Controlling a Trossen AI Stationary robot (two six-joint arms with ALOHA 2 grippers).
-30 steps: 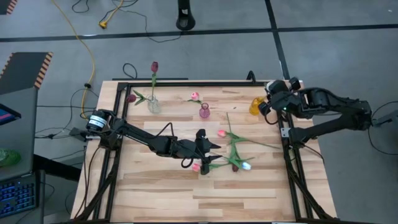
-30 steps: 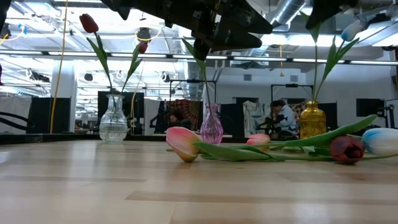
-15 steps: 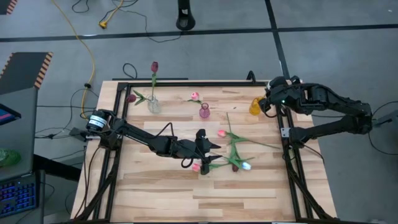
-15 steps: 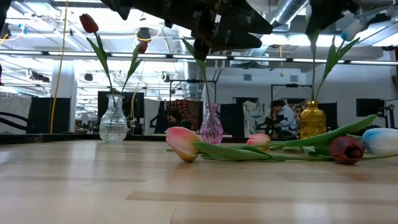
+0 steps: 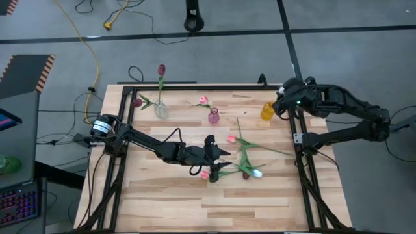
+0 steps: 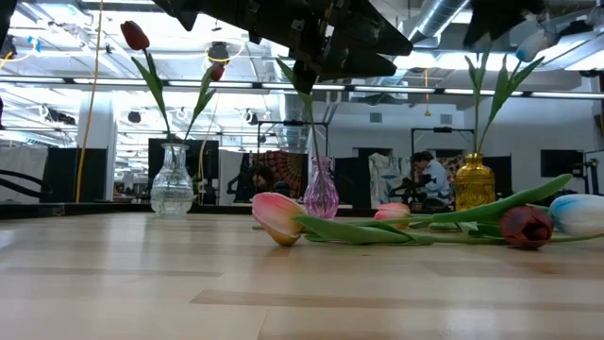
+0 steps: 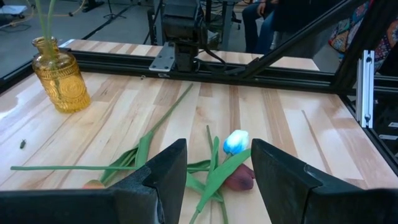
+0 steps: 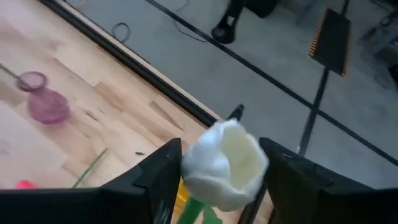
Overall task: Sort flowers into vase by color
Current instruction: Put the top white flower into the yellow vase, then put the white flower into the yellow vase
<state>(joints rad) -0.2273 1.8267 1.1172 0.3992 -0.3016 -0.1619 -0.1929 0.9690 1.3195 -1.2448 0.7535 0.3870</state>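
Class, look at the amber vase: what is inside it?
Green stems stand in the amber vase, one topped by a white tulip between the right end effector's open fingers. Their lower ends are hidden.

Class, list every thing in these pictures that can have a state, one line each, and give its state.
clear vase: upright, holds dark red tulips.
purple vase: upright, holds a pink tulip.
amber vase: upright, holds a white tulip.
loose tulips: lying flat on the table.
left gripper: open, well above the loose tulips.
right gripper: open around the white tulip's head, above the amber vase.
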